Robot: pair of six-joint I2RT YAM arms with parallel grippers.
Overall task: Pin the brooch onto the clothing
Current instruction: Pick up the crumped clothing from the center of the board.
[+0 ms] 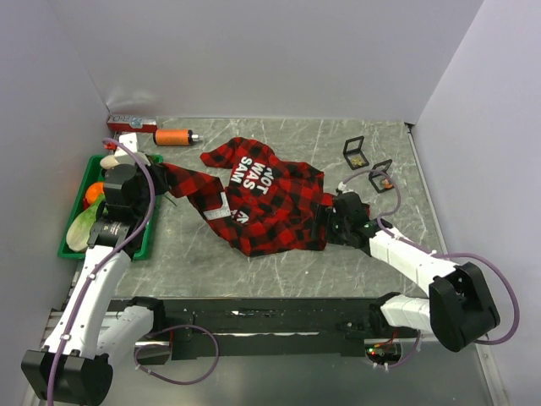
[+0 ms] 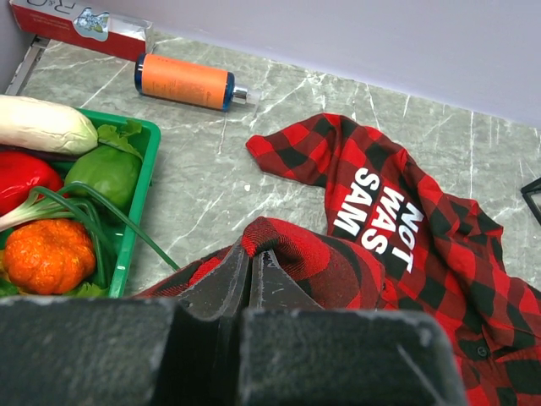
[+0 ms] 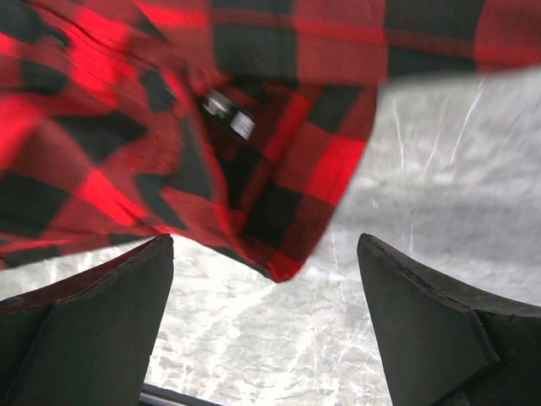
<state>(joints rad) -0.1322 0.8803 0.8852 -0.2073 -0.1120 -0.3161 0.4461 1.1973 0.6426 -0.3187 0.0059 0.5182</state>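
Observation:
The red-and-black plaid shirt [image 1: 270,199] lies crumpled mid-table with its white lettering facing up. My left gripper [image 1: 163,179] is at its left sleeve. In the left wrist view my left gripper [image 2: 254,249] is shut on a raised fold of the shirt [image 2: 406,245]. My right gripper [image 1: 325,224] is at the shirt's right edge. In the right wrist view my right gripper [image 3: 264,241] is wide open, and a corner of the shirt [image 3: 127,152] hangs between the fingers without touching them. Two small black open boxes [image 1: 355,152] [image 1: 383,175] each hold a small gold item. No brooch shows clearly.
A green tray [image 1: 150,233] of toy vegetables stands at the left edge and also shows in the left wrist view [image 2: 148,135]. An orange bottle [image 1: 175,136] and a red-and-white box [image 1: 131,125] lie at the back left. Grey walls enclose the table.

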